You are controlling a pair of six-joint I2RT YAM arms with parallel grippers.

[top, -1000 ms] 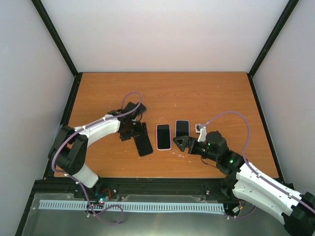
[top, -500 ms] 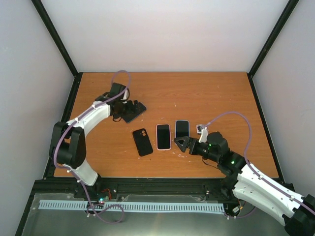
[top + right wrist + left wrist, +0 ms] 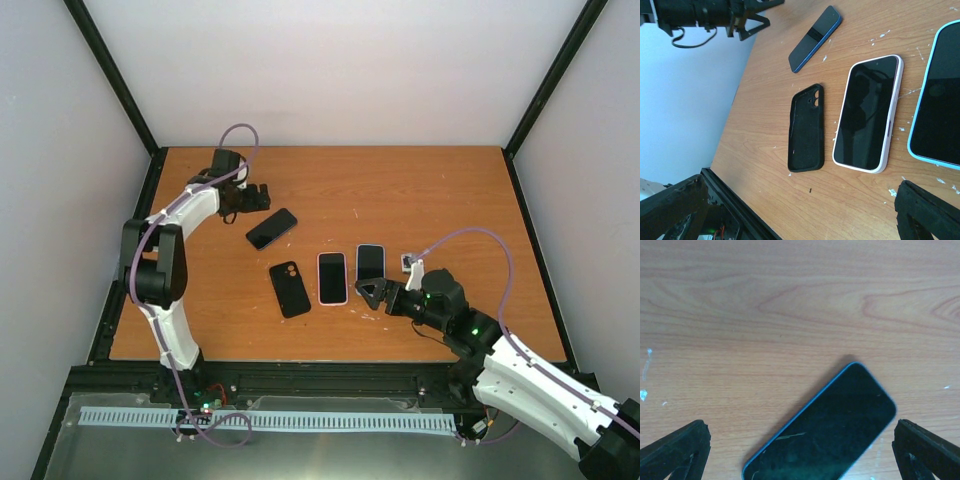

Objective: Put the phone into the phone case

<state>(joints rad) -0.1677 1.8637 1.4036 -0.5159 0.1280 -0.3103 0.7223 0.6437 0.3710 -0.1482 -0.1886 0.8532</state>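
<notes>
Dark phone (image 3: 271, 228) flat on orange table (image 3: 430, 190), lying diagonal, left of centre. Left gripper (image 3: 258, 197) just beyond its far end, not touching. Nearer row: black phone case (image 3: 290, 289), pink-edged phone (image 3: 332, 277), blue-edged phone (image 3: 370, 262), side by side and apart. Right gripper (image 3: 370, 293) at blue-edged phone's near end, fingers spread, holding nothing.
</notes>
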